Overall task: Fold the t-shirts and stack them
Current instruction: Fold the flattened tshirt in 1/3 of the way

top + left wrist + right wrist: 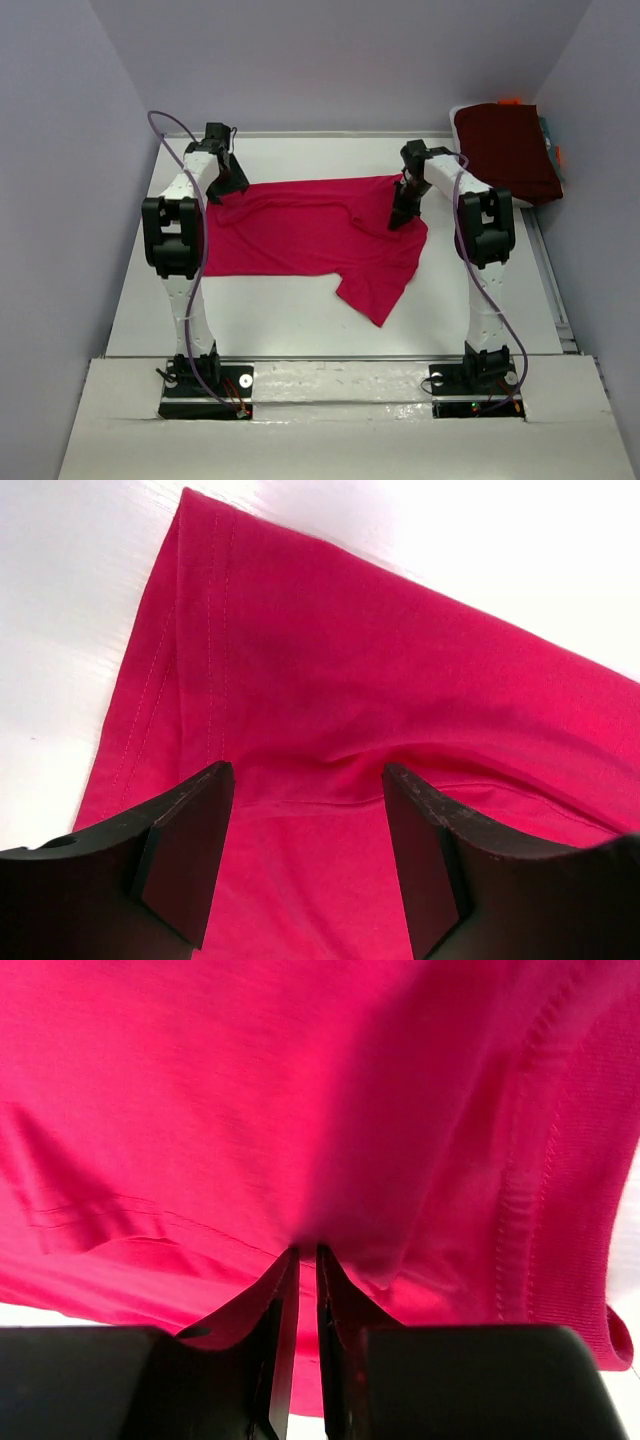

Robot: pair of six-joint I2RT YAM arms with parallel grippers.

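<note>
The pink tee point(300, 235) lies spread on the white counter point(300, 320) between the two arms. It is mostly flat, with one flap trailing toward the near edge on the right.

The left end effector point(305, 777) is at the tee's far left corner. Its fingers point(185, 850) stand well apart above the cloth, one on each side of a low ridge beside the stitched hem, and nothing is clamped between them.

The right end effector point(303, 1257) is at the far right part of the tee. Its fingers are drawn almost together, with a thin fold of pink cloth pinched in the slit between them. The cloth bunches toward that pinch.

At the far right corner a maroon tee point(505, 150) lies folded in or on a white bin point(528, 206). Only slivers of the bin's rim show, so which of the two cannot be told. An orange bit point(510, 101) shows at the maroon tee's far edge, and what it is cannot be told. The maroon tee is well apart from the pink one.
</note>
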